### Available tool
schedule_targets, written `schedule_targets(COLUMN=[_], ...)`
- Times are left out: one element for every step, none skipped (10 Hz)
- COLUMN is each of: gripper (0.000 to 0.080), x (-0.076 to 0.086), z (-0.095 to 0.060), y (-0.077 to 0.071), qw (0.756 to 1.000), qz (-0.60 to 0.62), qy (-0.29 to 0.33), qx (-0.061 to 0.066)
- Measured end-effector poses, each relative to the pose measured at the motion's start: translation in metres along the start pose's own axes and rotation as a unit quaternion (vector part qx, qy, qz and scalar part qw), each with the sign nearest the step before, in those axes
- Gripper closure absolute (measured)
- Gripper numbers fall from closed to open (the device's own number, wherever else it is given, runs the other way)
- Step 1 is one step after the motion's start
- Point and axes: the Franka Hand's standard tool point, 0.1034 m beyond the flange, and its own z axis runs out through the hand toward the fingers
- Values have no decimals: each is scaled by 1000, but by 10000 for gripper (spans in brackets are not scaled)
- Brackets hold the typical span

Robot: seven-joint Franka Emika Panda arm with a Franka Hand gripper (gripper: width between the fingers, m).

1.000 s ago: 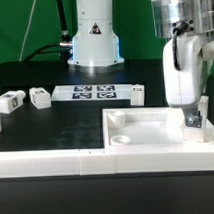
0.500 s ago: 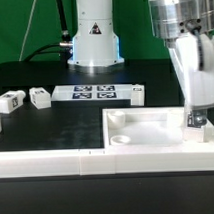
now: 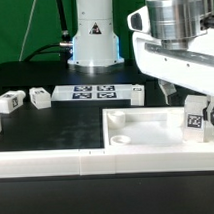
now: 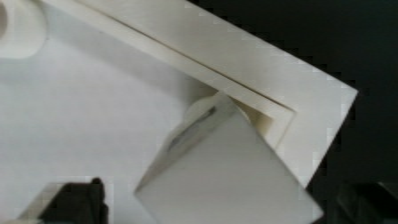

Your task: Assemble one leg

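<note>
- The leg (image 3: pixel 196 116) is seen standing upright at the right corner of the white panel (image 3: pixel 146 126) in the exterior view, its black-and-white tag facing the camera; no finger is seen on it
- The claw (image 3: pixel 169 92) hangs above the panel, right over the leg and apart from it; its fingers are open
- In the wrist view the leg (image 4: pixel 217 170) is seen set in the panel's rimmed corner (image 4: pixel 285 110)
- Two more white blocks (image 3: pixel 10 100) (image 3: pixel 40 96) lie on the black worktop (image 3: pixel 56 122) at the exterior view's left; the marker board (image 3: pixel 97 92) lies beside them
</note>
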Motion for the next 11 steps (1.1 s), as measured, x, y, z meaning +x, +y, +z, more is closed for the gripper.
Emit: schedule_targets(gripper=[151, 151, 151, 151, 151, 151, 151, 151, 265, 431, 431], x=[-3, -4, -4, -8, -7, -4, -2, -2, -2, -2, -1], z=[1, 2, 2, 4, 6, 6, 5, 6, 6, 6, 6], y=[-3, -4, -6, -7, -7, -6, -5, -5, -5, -5, -5], qw=[997, 995, 989, 981, 974, 968, 963, 964, 964, 964, 964], qz=[-74, -94, -146, -187, -223, -247, -264, -262, -262, -262, -262], qy=[12, 17, 33, 45, 49, 50, 51, 51, 51, 51, 51], qx=[-2, 1, 2, 3, 4, 4, 4, 4, 3, 3, 3])
